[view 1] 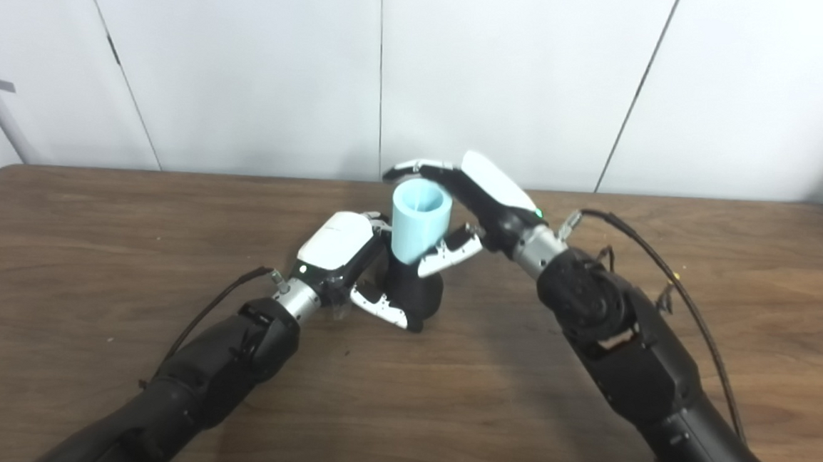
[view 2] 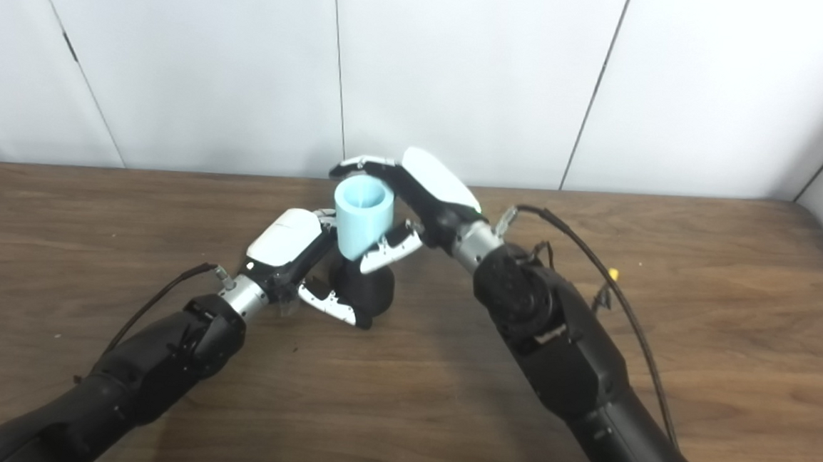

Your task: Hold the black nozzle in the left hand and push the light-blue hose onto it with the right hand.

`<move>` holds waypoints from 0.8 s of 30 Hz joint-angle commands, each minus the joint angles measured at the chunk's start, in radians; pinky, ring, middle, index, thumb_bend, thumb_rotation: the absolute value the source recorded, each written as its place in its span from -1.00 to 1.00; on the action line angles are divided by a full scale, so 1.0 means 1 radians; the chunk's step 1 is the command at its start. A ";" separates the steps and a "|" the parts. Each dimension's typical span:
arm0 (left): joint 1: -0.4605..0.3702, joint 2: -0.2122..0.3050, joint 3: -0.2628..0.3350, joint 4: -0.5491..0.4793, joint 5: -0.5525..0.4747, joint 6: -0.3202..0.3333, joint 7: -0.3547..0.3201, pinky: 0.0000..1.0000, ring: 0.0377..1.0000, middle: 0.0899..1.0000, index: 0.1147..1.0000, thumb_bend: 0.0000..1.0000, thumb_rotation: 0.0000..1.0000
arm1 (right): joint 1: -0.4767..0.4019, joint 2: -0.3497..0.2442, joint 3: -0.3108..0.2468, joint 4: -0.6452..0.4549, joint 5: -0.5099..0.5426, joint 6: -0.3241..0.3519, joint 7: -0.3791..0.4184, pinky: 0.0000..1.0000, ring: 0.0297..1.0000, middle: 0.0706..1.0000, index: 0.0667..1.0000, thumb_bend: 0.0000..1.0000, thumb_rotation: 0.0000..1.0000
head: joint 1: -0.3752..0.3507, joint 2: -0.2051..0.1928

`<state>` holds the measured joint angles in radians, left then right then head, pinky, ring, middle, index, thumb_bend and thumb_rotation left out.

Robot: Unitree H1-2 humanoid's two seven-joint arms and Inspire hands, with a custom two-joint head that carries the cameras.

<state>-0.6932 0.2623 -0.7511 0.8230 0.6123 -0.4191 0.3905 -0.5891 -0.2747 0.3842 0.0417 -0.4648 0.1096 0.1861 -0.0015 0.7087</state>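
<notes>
The black nozzle (view 1: 418,292) stands upright on the wooden table (view 1: 96,240) near its middle, wide base down. My left hand (view 1: 342,259) is shut on the nozzle, fingers wrapped around its base from the left. The light-blue hose (view 1: 419,221), a short open-topped tube, sits upright over the nozzle's narrow top. My right hand (view 1: 466,206) is shut on the hose from the right, fingers curled over its far rim and thumb against its lower side. The same scene shows in the right eye view, with hose (view 2: 362,217) over nozzle (view 2: 368,293).
White wall panels (view 1: 464,70) rise just behind the table's far edge. Black cables run along both forearms, the right one (view 1: 666,275) arching above the tabletop. Bare wood lies on both sides of the hands.
</notes>
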 commanded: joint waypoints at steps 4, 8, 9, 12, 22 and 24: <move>0.176 -0.049 -0.086 0.070 0.080 0.007 -0.138 0.70 0.32 -0.09 -0.20 0.05 -1.00 | -0.024 -0.021 -0.034 -0.067 -0.070 0.022 0.005 0.44 0.84 0.99 1.00 0.90 -0.63 | -0.002 -0.002; 0.178 -0.050 -0.082 0.069 0.073 0.003 -0.142 0.69 0.32 -0.10 -0.19 0.05 -1.00 | -0.020 -0.010 -0.051 -0.074 -0.097 0.024 -0.013 0.42 0.88 1.00 1.00 0.95 -0.61 | -0.003 -0.002; 0.179 -0.051 -0.081 0.071 0.071 0.003 -0.140 0.69 0.31 -0.10 -0.19 0.05 -1.00 | -0.019 -0.005 -0.057 -0.073 -0.103 0.023 -0.022 0.49 0.93 1.00 1.00 0.98 -0.54 | -0.003 -0.002; 0.179 -0.051 -0.084 0.069 0.076 0.007 -0.141 0.69 0.31 -0.11 -0.19 0.05 -1.00 | -0.020 0.009 -0.070 -0.063 -0.114 0.016 -0.043 0.56 0.97 1.00 1.00 1.00 -0.53 | -0.003 -0.002; 0.182 -0.055 -0.081 0.071 0.068 0.015 -0.152 0.69 0.31 -0.12 -0.18 0.05 -1.00 | -0.078 0.027 -0.106 -0.071 -0.113 -0.017 -0.054 0.99 1.00 1.00 1.00 1.00 -0.39 | 0.002 -0.001; 0.182 -0.055 -0.080 0.072 0.067 0.016 -0.155 0.70 0.33 -0.11 -0.18 0.05 -1.00 | -0.096 0.029 -0.114 -0.088 -0.105 -0.014 -0.041 1.00 1.00 1.00 1.00 1.00 -0.36 | 0.000 0.000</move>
<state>-0.6932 0.2622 -0.7501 0.8230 0.6121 -0.4178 0.3898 -0.5827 -0.2461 0.3046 0.0129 -0.5761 0.1449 0.1753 0.0000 0.7072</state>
